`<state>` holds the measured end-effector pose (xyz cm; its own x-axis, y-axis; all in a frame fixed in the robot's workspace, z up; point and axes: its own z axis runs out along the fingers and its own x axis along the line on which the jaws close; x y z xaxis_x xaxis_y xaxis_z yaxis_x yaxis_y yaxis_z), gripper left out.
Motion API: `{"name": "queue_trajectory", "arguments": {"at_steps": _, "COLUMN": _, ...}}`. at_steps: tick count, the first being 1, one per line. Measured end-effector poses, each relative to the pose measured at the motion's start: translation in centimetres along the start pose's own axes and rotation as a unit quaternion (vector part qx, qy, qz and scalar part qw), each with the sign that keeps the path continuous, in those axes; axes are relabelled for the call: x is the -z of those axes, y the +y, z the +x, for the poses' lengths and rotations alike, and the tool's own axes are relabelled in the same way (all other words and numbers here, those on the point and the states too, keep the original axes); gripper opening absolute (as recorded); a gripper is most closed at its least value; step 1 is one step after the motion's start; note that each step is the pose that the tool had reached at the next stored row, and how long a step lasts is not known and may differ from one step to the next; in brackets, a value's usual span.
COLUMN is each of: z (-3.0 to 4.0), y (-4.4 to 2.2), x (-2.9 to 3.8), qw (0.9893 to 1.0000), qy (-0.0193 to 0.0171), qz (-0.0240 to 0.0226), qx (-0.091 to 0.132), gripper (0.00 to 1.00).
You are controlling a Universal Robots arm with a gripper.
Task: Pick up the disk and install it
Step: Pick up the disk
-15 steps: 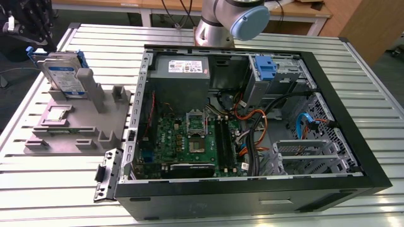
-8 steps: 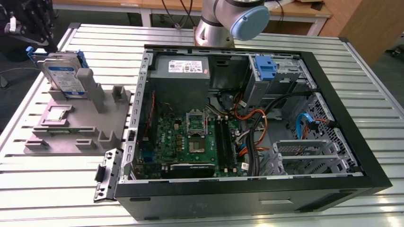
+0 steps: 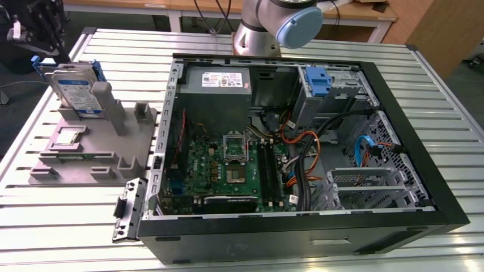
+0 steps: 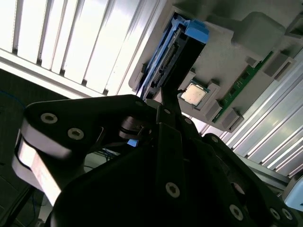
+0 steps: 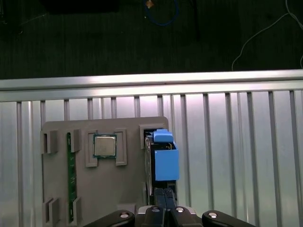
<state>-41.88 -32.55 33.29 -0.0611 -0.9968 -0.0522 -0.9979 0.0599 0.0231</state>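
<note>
The disk (image 3: 79, 90) stands on edge in a slot of the grey fixture (image 3: 76, 156) on the exterior view's left, its blue-and-white label facing out and blue rails round it. My gripper (image 3: 44, 52) hangs just above its top edge, toward the table's corner. In the first wrist view the disk (image 5: 164, 161) is edge-on with its blue rail tab up, and my gripper (image 5: 164, 193) sits over its near end, fingers together with nothing between them. In the second wrist view my gripper (image 4: 173, 97) reaches the connector end of the disk (image 4: 163, 64).
An open computer case (image 3: 427, 170) lies on the slatted table, with a motherboard, a power-supply box (image 3: 219, 82), a blue bracket (image 3: 321, 82) and a metal drive cage (image 3: 370, 187) inside. The fixture also holds a processor chip (image 5: 104, 145) and a green memory stick (image 5: 71, 175).
</note>
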Motion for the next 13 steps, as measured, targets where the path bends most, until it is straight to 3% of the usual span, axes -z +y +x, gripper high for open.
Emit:
{"name": "queue_trajectory", "arguments": {"at_steps": 11, "z": 0.00, "y": 0.00, "x": -0.08, "qw": 1.0000, "qy": 0.0000, "qz": 0.0000, "qx": 0.000, "gripper": 0.11}}
{"name": "queue_trajectory", "arguments": {"at_steps": 13, "z": 0.00, "y": 0.00, "x": -0.08, "qw": 1.0000, "qy": 0.0000, "qz": 0.0000, "qx": 0.000, "gripper": 0.17}}
